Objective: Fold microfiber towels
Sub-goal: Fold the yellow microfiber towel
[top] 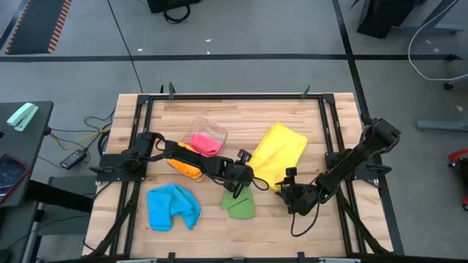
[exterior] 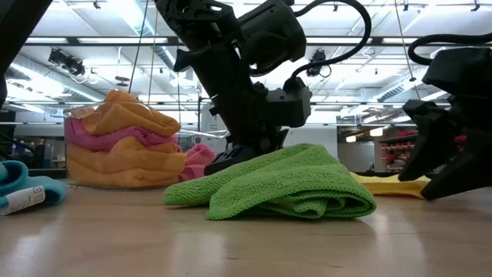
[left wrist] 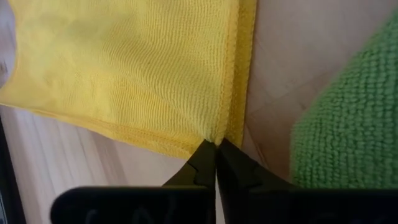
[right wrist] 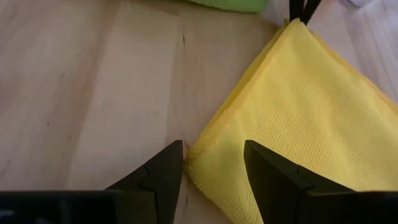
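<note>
The left arm is reaching across the table (top: 197,226) from its left side, elbow low, its gripper (top: 245,177) sitting at the near corner of the yellow towel (top: 281,153). Its fingers (left wrist: 205,165) are pinching that towel's hem, closed tight on it. The right arm is stretching in from the right, bent down to the tabletop, its gripper (right wrist: 214,171) standing open with one finger on each side of another yellow corner. The green towel (exterior: 284,185) is lying crumpled just beside the left gripper. The blue towel (top: 172,206) is lying at the near left. Orange (exterior: 127,115) and pink (exterior: 100,140) towels are filling the tub (top: 219,134).
</note>
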Robot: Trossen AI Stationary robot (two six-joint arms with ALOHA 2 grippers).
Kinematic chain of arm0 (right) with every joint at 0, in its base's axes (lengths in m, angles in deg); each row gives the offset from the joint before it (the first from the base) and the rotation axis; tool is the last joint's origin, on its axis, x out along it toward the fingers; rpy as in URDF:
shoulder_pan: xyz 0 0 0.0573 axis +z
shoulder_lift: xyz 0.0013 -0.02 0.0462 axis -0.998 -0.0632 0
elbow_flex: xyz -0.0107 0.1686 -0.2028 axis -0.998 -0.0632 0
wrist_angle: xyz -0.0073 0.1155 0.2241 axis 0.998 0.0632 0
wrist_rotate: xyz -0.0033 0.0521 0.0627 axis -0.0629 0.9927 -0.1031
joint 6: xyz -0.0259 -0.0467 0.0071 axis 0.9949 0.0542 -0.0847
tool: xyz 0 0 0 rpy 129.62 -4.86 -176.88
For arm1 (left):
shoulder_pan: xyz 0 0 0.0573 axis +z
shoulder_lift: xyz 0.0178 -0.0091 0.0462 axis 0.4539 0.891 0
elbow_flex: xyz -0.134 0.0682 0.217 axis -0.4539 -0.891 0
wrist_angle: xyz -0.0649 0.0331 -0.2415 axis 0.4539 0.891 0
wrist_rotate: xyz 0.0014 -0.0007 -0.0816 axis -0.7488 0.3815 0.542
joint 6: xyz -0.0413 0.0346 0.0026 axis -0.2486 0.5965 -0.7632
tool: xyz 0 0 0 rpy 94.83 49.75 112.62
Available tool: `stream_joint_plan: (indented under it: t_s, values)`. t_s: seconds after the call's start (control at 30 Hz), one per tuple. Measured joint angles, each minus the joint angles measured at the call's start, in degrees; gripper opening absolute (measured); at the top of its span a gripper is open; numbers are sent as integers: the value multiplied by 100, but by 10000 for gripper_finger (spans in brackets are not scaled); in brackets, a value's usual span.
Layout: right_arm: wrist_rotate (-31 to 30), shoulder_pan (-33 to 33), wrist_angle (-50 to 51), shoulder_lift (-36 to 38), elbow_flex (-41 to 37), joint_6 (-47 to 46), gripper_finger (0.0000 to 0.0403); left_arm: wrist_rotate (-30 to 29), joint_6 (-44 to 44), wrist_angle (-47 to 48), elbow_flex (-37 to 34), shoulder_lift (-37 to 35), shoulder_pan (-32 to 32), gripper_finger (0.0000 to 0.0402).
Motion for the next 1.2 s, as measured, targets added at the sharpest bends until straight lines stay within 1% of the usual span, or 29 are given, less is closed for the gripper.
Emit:
stream_joint_plan:
  t_s: [0.1,0.27,0.37,0.47,0.57,0.63,0.77,0.9,1.0,1.1,1.2]
  values:
    - [5,-36,-82,-4,0,200,197,74,-32,8,0,-4,31,12]
    - [181,-46,-135,136,59,713,246,167,-127,13,0,-7,50,34]
    - [178,-52,-135,46,68,1005,268,169,-132,15,0,-7,50,30]
    - [45,-39,-188,-120,88,1104,271,173,-190,22,0,-4,50,16]
    - [-73,-37,-188,-206,94,1101,263,179,-245,24,0,-4,50,9]
    - [-144,-37,-170,-208,94,1136,254,180,-246,24,0,-4,50,11]
    - [-297,-55,31,-203,93,1261,229,182,-245,23,0,-2,50,31]
    - [-309,-126,163,-205,89,1289,188,182,-254,20,0,0,50,35]
    - [-217,-183,187,-207,83,1358,140,182,-264,20,0,2,50,22]
    - [-36,-224,175,-210,76,1375,80,182,-297,20,0,3,50,12]
    - [82,-225,92,-202,72,1286,27,130,-294,-17,-4,-6,46,20]
